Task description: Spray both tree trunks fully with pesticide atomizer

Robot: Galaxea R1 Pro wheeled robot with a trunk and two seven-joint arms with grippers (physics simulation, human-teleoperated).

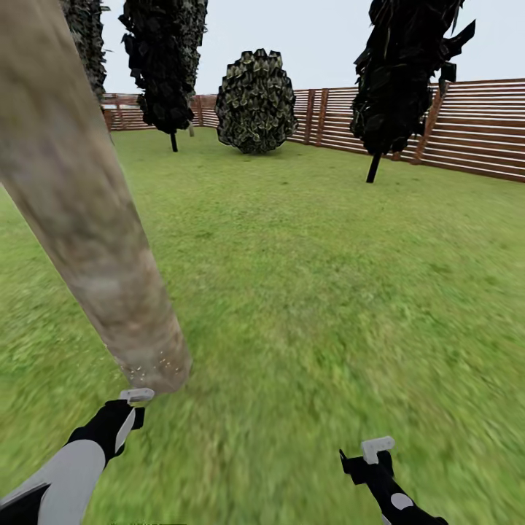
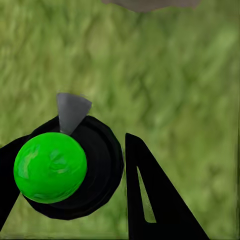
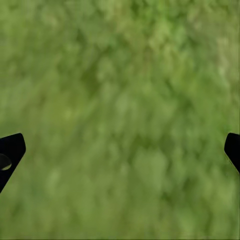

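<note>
Fence (image 1: 467, 127) rings lawn; trunk (image 1: 87, 219) looms before left end effector (image 2: 100, 190) clamped on atomizer (image 2: 50, 167); right end effector (image 3: 120, 150) apart.

one thick tree trunk (image 1: 87, 240) of mottled grey-brown bark leans across the head view, with a scatter of tiny white specks (image 1: 157, 362) near its foot, too many and too fine to count. four dark-leaved trees stand on thin stems farther back: one at far left (image 1: 166, 58), another partly hidden behind it, one at right (image 1: 405, 73), and a sliver of a fourth (image 1: 86, 36) at the top left edge, though that one is cut off and may be part of something else. one rounded bush (image 1: 256, 102) sits between them. one slatted fence (image 1: 474, 127) rings one lawn (image 1: 328, 292). two arms show, left (image 1: 73, 467) and right (image 1: 386, 481). one green-topped atomizer (image 2: 50, 167) sits in the left wrist view.
</note>
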